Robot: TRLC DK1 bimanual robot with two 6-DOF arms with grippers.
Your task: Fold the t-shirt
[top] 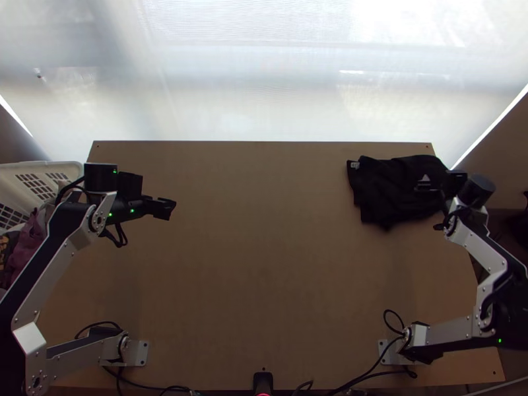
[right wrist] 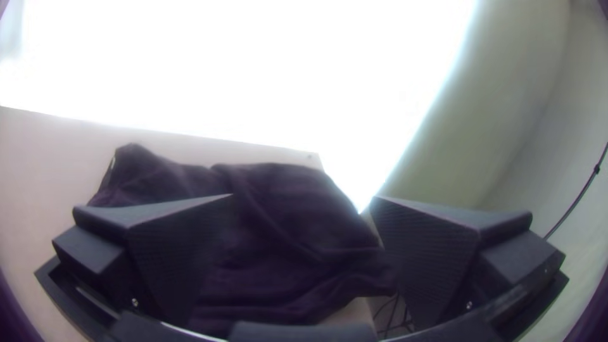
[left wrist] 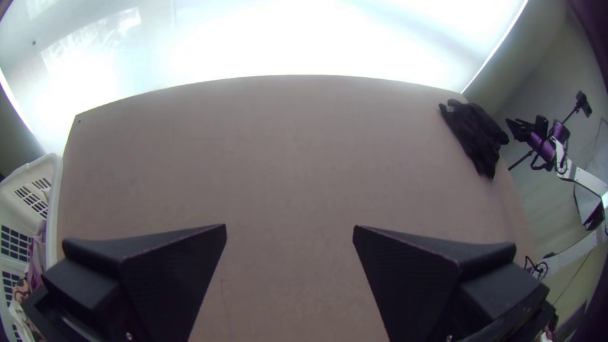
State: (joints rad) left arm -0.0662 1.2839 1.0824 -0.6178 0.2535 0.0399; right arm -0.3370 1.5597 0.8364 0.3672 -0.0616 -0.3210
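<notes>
Fabric of the black t-shirt, bunched beneath and ahead of your right gripper, should handle light, soft and limp; pinch the labelled corner farthest from its wide-spread fingers. Your right arm is bent; your left gripper, also spread, hangs well apart.
</notes>
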